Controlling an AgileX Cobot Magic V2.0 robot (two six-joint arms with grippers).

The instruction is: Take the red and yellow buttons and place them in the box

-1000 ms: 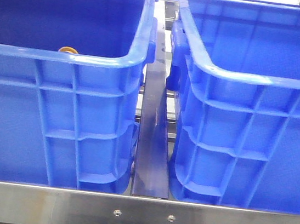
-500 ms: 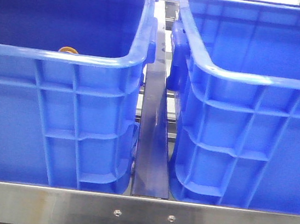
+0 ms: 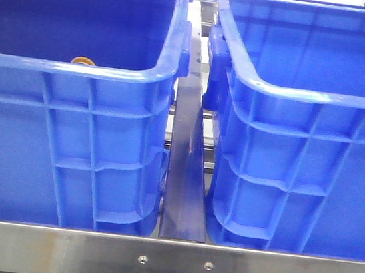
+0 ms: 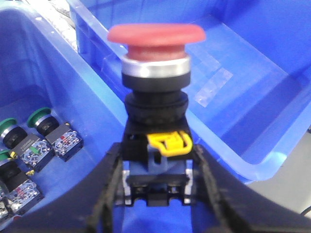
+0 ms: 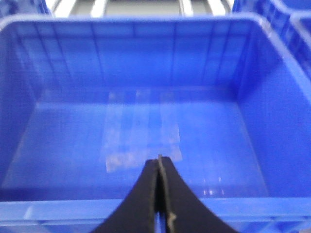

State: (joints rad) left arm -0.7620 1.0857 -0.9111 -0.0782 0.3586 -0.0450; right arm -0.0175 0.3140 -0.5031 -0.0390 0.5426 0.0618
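Steel-framed bench point(image 3: 172, 264), two deep blue crates side by side with a narrow gap between them; neither arm shows in the front view.

Left crate point(image 3: 67, 141): holds the stock. Green-capped buttons point(image 4: 29, 141) lie on its floor, and an orange-yellow cap point(image 3: 83, 61) just peeks over the near rim in the front view.

Left gripper point(image 4: 158, 194): clamped on the red button point(image 4: 155, 73), fingers squeezing the black contact block at its base. The button's long axis runs straight out along the fingers, cap outermost. It's held above the wall between the crates, with the right crate point(image 4: 252, 97) just beyond it on the far side.

Right crate: floor bare apart from taped patches point(image 5: 141, 131).

Right gripper point(image 5: 159, 194): clenched on nothing, hovering at that crate's near rim.

Judgement: the left arm owns this drop. Carry across the shared wall into the right crate, then release.
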